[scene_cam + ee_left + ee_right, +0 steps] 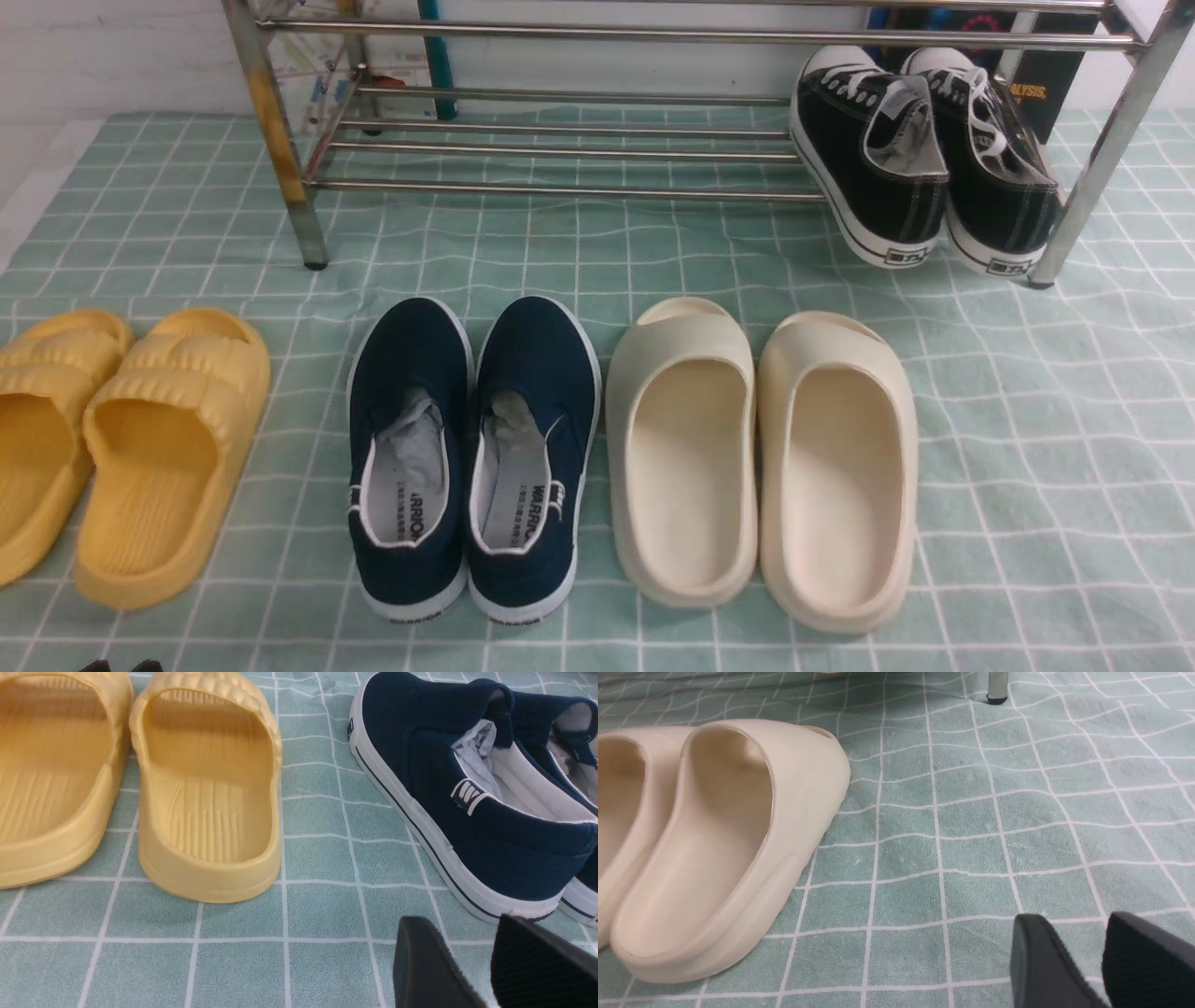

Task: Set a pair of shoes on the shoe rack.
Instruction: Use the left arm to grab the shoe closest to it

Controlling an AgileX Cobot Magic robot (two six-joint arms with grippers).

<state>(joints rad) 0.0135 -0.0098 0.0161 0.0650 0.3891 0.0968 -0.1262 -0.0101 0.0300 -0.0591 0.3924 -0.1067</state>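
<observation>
A black canvas pair [840,159] with white laces and white soles rests on the lowest bars of the shoe rack [560,191], upper right of the front view, heels tipped down over the front bar. Navy slip-ons [471,448] stand mid-frame on the green checked table [1027,467]. The left gripper [460,926] and right gripper [1073,921] each show jaws apart, apparently holding nothing.

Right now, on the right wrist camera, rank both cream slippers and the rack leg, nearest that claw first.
1. Right cream slipper, heel toward the right gripper.
2. Left cream slipper, beyond the first.
3. Rack leg, far ahead.
</observation>
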